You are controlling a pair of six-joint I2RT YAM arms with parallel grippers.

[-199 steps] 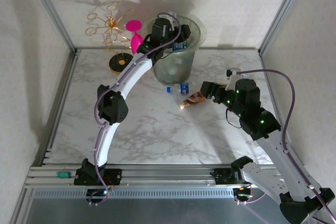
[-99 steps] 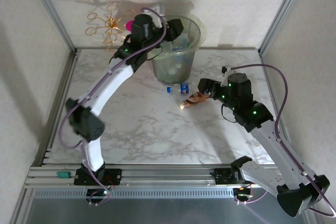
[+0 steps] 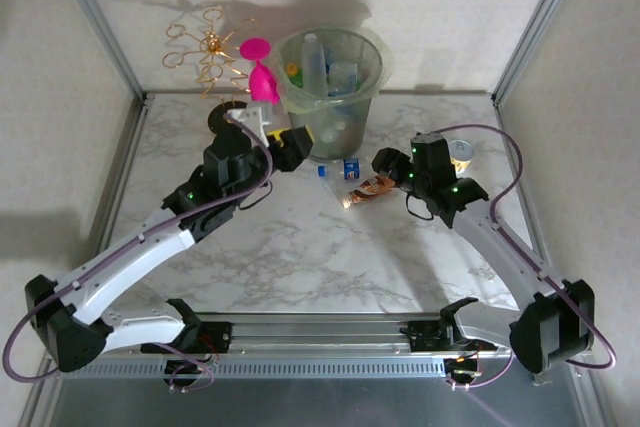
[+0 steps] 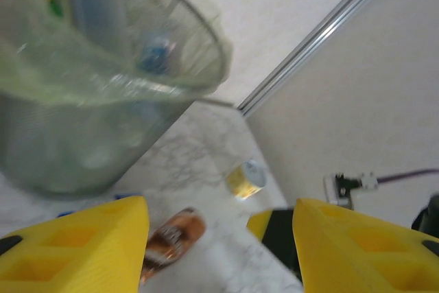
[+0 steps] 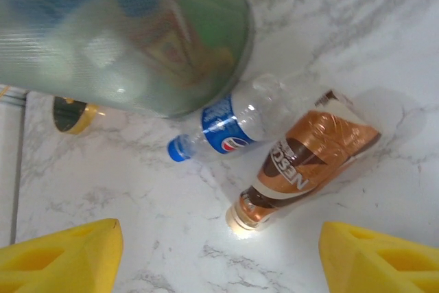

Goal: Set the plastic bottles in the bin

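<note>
1 blue-label btl (image 5: pixel 233 125), 1 brown-label btl (image 5: pixel 309 159) beside bin (image 5: pixel 123 39).

Legible markings you can log, right wrist view:
1. Clear bottle (image 5: pixel 233 125) lying on the bench (image 5: pixel 357 25): blue label with "pepsi" in white and the round Pepsi logo.
2. Brown-labelled bottle (image 5: pixel 309 162) beside it: white lettering "NESC", with the remainder curving out of sight.
3. Bottles inside the bin (image 5: pixel 123 32): labels too blurred to read.
</note>
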